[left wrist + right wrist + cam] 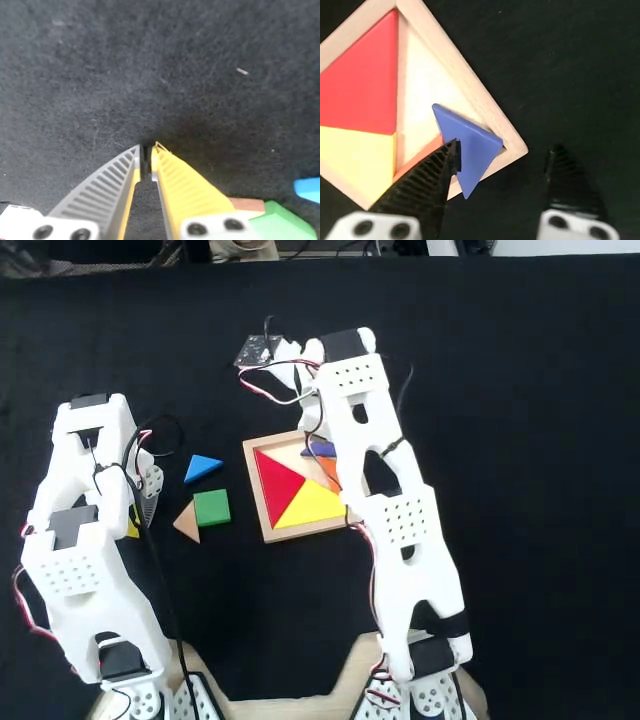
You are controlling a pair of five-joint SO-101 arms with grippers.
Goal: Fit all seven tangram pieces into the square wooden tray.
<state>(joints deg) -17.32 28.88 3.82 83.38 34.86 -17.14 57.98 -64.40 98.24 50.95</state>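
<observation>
r claw (506,151) apart over blue triangle (470,142) on tray (460,75) corner; l claw (146,155) together.

Square wooden tray (305,529) holds a large red triangle (275,480) and a large yellow triangle (312,505), both flat. A dark blue triangle (470,145) lies across 1 corner rim. Beside the tray lie a light blue triangle (201,468), a green square (211,508) and a tan triangle (187,522).

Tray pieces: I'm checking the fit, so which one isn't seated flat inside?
The dark blue piece: it overhangs the tray's rim at a corner, while the red triangle and yellow triangle lie flush inside.
</observation>
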